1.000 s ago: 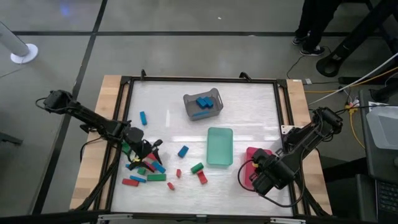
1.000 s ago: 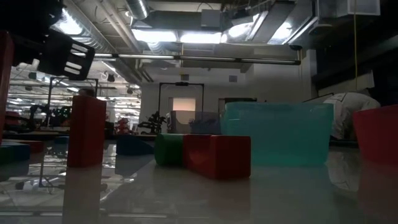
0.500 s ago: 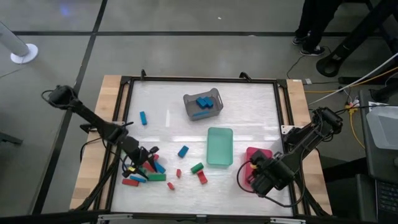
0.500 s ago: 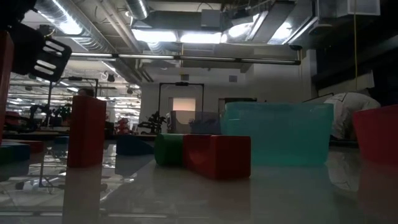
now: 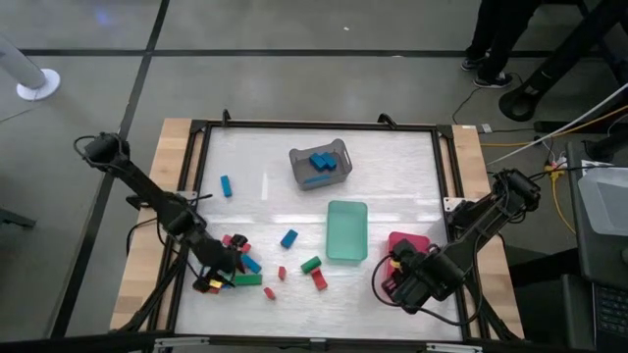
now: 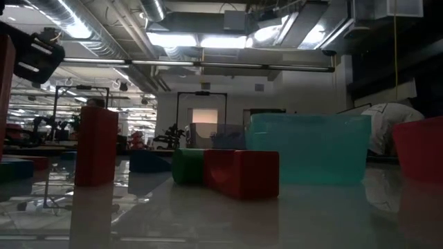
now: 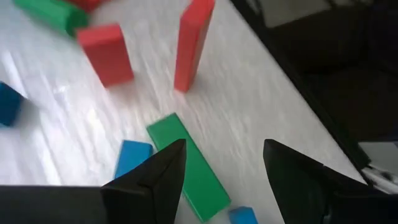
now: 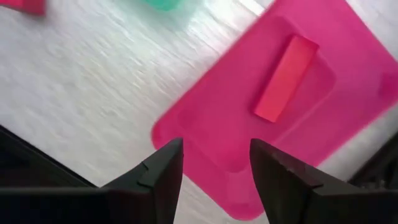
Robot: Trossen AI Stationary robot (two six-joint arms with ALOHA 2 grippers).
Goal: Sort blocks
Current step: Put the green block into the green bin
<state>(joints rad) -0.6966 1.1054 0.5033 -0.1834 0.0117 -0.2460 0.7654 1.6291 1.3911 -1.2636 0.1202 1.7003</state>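
We see the left tool [image 5: 218, 277] released, empty, low over the blocks [image 5: 257, 267] lying at the desk's [image 5: 265, 191] near-left part. The right tool [image 5: 391, 277] is also released, empty, above the red tray [image 8: 249, 130], where one red block [image 8: 285, 78] lies.

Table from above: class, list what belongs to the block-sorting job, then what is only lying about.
Belongs to the job:
- loose blocks near the left claw
- blue blocks in the grey basket
- green tray
- red tray, one red block in it, under the right claw

Lying about:
- cables beside the table
- a person's shoes
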